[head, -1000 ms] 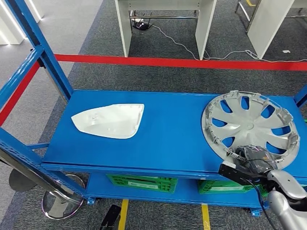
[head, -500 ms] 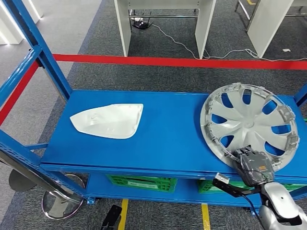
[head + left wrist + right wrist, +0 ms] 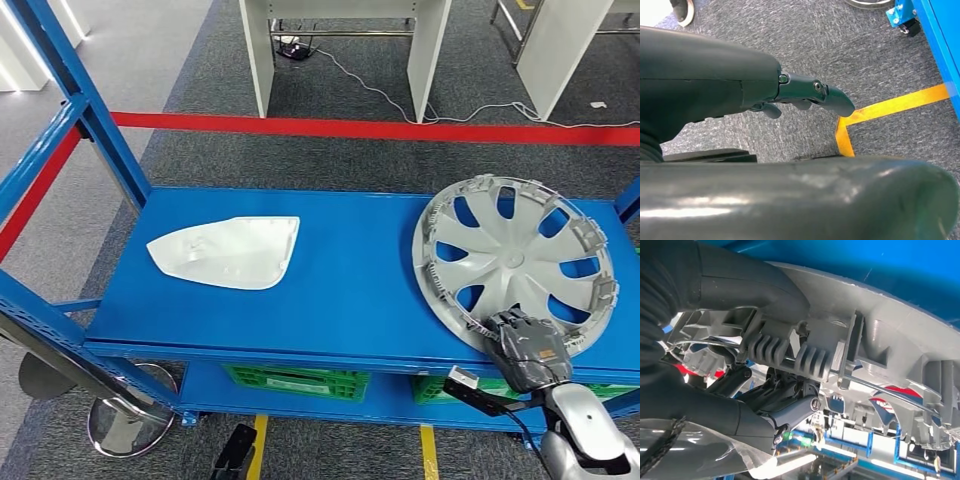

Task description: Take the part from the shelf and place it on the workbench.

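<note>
and there it goes, the right hand [image 3: 526,350] clamped on the near rim of the wheel cover [image 3: 515,262] has tipped it up off the blue shelf [image 3: 355,280] since a second ago, so the lift toward the workbench looks underway, left hand [image 3: 806,95] hanging loose and holding nothing.

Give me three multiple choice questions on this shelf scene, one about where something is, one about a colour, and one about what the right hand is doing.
1. Where on the blue shelf does the white part lie?
A. the left side
B. on top of the wheel cover
C. the lower level

2. What colour are the crates under the shelf top?
A. red
B. green
C. yellow

3. What is the right hand doing?
A. hanging open, clear of everything
B. holding the white part
C. gripping the near rim of the wheel cover

Answers: 1 A, it lies left, apart from the cover. 2 B, green shows below the top. 3 C, the fingers wrap the rim.
</note>
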Controlling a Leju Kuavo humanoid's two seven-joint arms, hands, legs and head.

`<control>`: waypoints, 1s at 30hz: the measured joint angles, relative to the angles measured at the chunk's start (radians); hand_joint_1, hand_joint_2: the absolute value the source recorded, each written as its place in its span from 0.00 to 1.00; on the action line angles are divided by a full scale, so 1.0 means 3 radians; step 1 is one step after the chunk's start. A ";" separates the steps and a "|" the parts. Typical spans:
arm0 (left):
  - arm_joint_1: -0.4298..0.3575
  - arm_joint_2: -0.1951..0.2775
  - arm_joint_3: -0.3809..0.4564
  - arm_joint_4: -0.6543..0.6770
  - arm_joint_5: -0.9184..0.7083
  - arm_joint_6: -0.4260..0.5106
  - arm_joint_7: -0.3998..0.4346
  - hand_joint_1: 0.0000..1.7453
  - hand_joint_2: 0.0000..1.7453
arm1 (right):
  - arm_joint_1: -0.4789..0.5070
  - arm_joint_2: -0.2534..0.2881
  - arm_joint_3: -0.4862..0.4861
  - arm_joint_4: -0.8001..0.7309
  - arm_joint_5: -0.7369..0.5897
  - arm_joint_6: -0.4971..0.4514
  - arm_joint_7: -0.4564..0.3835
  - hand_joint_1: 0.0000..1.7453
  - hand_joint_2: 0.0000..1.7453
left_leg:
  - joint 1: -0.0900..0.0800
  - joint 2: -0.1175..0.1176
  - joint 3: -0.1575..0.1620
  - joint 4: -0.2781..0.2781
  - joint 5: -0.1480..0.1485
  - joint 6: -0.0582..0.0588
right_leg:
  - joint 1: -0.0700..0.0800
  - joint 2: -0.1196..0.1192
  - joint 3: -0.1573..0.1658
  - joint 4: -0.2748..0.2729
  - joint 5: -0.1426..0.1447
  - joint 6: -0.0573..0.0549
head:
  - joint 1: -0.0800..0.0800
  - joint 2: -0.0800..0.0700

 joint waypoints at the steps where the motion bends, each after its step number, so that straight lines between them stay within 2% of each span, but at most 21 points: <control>1: -0.0001 -0.0001 0.0000 0.0000 -0.0007 0.0001 0.0006 0.00 0.00 | 0.0015 0.0001 -0.0004 -0.0012 0.0033 -0.0041 -0.0010 1.00 1.00 | 0.0000 0.0000 -0.0001 0.0000 0.0000 0.0000 | 0.0000 0.0000 -0.0001 0.0000 0.0000 0.0000 | 0.0000 0.0000; 5: -0.0006 -0.0002 -0.0001 0.0000 -0.0044 0.0005 0.0040 0.00 0.00 | 0.0085 0.0013 -0.0043 -0.0082 0.0154 -0.0230 -0.0053 1.00 1.00 | 0.0000 0.0000 -0.0004 0.0000 0.0000 0.0000 | 0.0000 0.0001 -0.0004 0.0000 0.0000 0.0000 | 0.0000 0.0000; 12: -0.0013 -0.0003 -0.0003 0.0000 -0.0061 0.0010 0.0053 0.00 0.00 | 0.0140 0.0030 -0.0084 -0.0168 0.0254 -0.0331 -0.0059 1.00 1.00 | 0.0000 0.0000 -0.0004 0.0000 0.0000 0.0000 | 0.0000 0.0000 -0.0005 0.0000 0.0000 0.0000 | 0.0000 0.0000; 21: -0.0028 -0.0006 -0.0016 0.0000 -0.0066 0.0028 0.0058 0.00 0.00 | 0.0236 0.0045 -0.0131 -0.0256 0.0723 -0.0748 -0.0030 1.00 1.00 | 0.0000 0.0000 -0.0006 0.0000 0.0000 0.0000 | 0.0000 0.0000 -0.0006 0.0000 0.0000 0.0000 | 0.0000 0.0000; 30: -0.0031 -0.0006 -0.0033 0.0000 -0.0067 0.0032 0.0063 0.00 0.00 | 0.0339 0.0064 -0.0170 -0.0357 0.0854 -0.0897 -0.0038 1.00 1.00 | 0.0000 0.0000 -0.0007 0.0000 0.0000 0.0000 | 0.0000 0.0000 -0.0008 0.0000 -0.0001 0.0001 | 0.0000 0.0000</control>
